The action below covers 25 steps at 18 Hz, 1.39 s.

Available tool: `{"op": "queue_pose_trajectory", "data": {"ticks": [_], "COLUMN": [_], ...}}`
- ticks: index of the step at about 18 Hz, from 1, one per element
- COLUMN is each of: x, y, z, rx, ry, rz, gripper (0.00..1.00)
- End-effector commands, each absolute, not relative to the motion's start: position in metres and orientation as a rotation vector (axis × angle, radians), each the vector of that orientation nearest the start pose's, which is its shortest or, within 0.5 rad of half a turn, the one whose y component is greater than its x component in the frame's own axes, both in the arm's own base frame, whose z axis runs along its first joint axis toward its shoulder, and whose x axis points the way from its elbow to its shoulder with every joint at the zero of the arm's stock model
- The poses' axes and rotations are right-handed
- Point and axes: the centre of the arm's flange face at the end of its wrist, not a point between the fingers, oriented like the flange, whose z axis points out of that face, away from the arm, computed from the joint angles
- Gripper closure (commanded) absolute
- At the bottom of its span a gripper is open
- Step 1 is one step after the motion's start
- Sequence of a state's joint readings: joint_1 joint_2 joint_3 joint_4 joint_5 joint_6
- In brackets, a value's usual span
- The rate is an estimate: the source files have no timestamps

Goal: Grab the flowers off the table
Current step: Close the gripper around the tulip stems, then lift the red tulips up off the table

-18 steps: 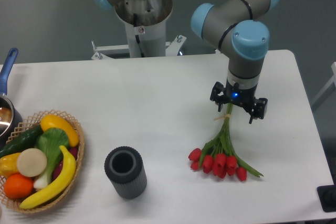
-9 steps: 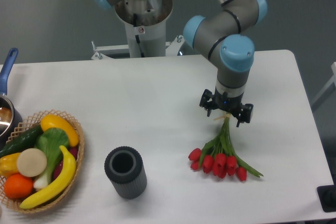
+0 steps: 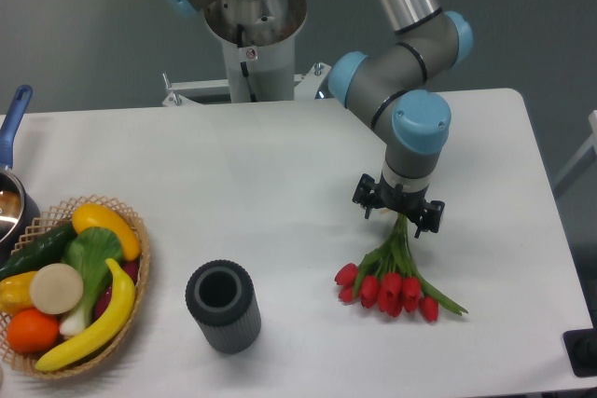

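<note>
Arm bent down over the table (image 3: 280,165), claw (image 3: 398,211) spread wide over the stem ends of the flowers (image 3: 392,277) lying near the right front corner. Basket (image 3: 140,272) at the left edge, full of fruit and vegetables.

No readable text, labels, brands or numbers anywhere in view.

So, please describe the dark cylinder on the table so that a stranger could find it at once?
Start at the white table and look along its near edge, between the basket of fruit on the left and the red flowers on the right. The dark cylinder stands there upright, alone. It is the only grey, ribbed, hollow thing with an open top.
</note>
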<state>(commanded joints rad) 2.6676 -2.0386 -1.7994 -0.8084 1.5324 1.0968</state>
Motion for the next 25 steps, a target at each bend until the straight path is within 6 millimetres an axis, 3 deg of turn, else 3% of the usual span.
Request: {"op": "queue_pose_trajectory", "data": {"ticks": [9, 10, 14, 16, 19, 25], "x": [-0.469, -0.47, -0.472, -0.472, -0.474, -0.477], "y": [0.397, 0.398, 0.399, 0.399, 0.401, 0.397], "z": [0.183, 0.181, 0.178, 0.178, 0.186, 0.216], "rx": [-3.085, -3.086, -3.088, -3.086, -3.054, -3.033], "ry": [0.004, 0.006, 0.001, 0.004, 0.0, -0.011], "rz": [0.03, 0.026, 0.021, 0.02, 0.018, 0.074], "gripper": [0.01, 0.05, 0.44, 0.7, 1.0, 1.0]}}
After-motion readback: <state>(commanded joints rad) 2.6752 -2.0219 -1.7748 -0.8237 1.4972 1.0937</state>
